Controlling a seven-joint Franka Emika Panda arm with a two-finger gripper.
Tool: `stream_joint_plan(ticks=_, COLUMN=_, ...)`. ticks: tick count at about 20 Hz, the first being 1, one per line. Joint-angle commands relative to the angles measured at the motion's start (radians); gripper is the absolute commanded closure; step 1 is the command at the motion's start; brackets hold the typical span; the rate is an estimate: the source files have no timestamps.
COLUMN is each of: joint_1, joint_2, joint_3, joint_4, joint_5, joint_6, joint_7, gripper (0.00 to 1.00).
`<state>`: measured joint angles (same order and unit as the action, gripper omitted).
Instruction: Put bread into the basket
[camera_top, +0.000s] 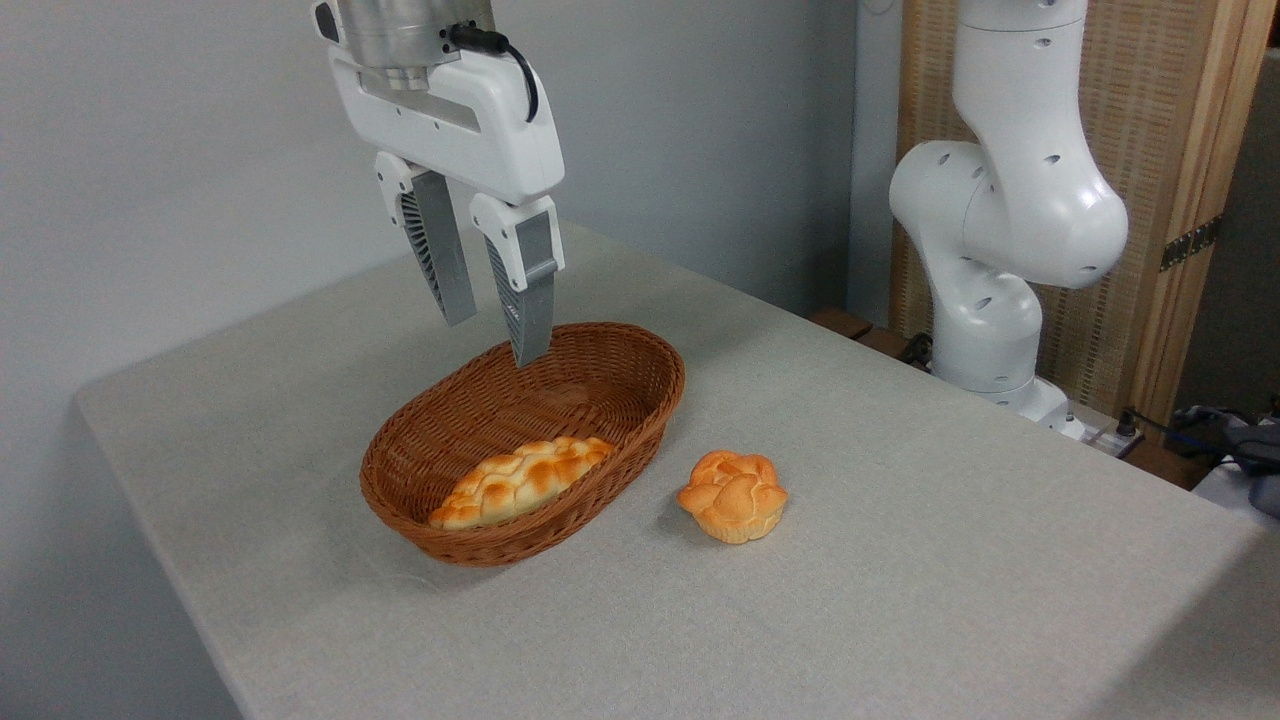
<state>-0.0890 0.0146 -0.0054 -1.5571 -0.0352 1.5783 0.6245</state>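
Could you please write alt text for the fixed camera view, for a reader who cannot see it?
A white robot arm's open gripper hangs above an oval brown wicker basket holding a pale braided loaf. A small round orange-golden bun sits on the grey table just right of the basket, untouched.

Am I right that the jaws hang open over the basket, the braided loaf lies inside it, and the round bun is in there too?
Not quite. The camera view shows the round bun on the table, just right of the basket, not in it. The rest holds: the gripper hangs above the basket with its jaws open, and the braided loaf lies inside.
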Motion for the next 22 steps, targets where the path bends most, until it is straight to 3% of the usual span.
stream_joint_plan(ticks=1, joint_1=0.000, joint_2=0.002, joint_3=0.004, joint_4=0.011, joint_5=0.003, joint_6=-0.020, joint_7=0.015, gripper=0.00)
stream_joint_plan(ticks=17, joint_1=0.000, joint_2=0.001, joint_3=0.004, joint_4=0.011, joint_5=0.006, joint_6=-0.029, joint_7=0.015, gripper=0.00)
stream_joint_plan(ticks=22, joint_1=-0.002, joint_2=-0.050, joint_3=-0.005, joint_4=-0.061, joint_5=0.004, joint_6=-0.017, joint_7=0.015, gripper=0.00)
